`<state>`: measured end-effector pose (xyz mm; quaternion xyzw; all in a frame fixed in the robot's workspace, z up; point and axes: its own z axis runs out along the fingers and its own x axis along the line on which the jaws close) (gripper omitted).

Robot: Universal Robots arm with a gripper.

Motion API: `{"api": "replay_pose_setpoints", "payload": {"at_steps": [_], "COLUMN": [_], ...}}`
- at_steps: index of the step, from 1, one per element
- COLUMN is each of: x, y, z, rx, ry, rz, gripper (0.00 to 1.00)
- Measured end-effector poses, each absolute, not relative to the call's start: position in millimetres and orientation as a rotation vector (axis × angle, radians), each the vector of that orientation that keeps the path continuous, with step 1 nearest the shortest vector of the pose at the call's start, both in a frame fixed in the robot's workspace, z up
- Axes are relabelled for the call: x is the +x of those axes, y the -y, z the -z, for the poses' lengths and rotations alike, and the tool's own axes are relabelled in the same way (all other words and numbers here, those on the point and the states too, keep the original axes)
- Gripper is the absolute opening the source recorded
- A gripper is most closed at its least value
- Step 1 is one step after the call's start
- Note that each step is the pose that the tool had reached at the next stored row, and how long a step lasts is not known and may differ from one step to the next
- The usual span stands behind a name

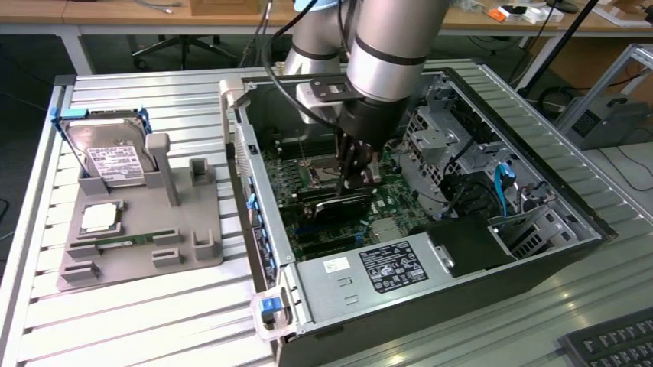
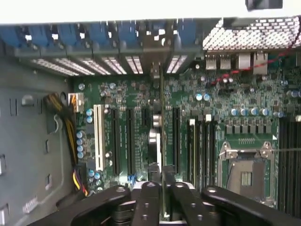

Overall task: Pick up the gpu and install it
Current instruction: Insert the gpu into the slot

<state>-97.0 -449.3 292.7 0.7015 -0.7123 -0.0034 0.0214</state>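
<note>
The gpu [image 1: 335, 201] stands on edge on the motherboard [image 1: 306, 229] inside the open computer case [image 1: 571, 229]. My gripper [image 1: 357, 180] reaches down into the case right over the card. In the wrist view the gpu [image 2: 161, 117] appears edge-on as a thin dark line. It runs from the rear bracket slots down between the black expansion slots. My gripper [image 2: 162, 188] has its two black fingers [image 2: 148, 197] pressed against either side of the card's near end. The card's lower edge and its slot are hidden behind it.
A grey fixture [image 1: 138, 252] at the exterior view's left holds a hard drive [image 1: 110, 160], a CPU [image 1: 99, 218] and a RAM stick [image 1: 122, 242]. Inside the case are the power supply [image 1: 383, 267], a drive cage [image 1: 439, 138], the CPU socket [image 2: 244, 174] and cables [image 2: 70, 127].
</note>
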Motion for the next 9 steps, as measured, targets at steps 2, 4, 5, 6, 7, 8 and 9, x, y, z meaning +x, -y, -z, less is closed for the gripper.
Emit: {"api": "replay_pose_setpoints", "payload": {"at_steps": [2,4,5,6,7,8,9], "x": [-86.1,-75.1,-74.5,-74.6,-74.6,-74.6,-74.5], "y": [449.3,449.3,449.3,449.3,449.3,449.3,449.3], "z": [-292.5,-292.4,-292.3,-292.3,-292.4,-292.4,-292.3], "rx": [2.168,2.161,2.161,2.160,2.160,2.160,2.161], "ry": [2.199,2.191,2.191,2.191,2.191,2.191,2.191], "rz": [0.027,0.042,0.043,0.043,0.043,0.043,0.043], "gripper": [0.11,0.11,0.11,0.11,0.11,0.11,0.11]}}
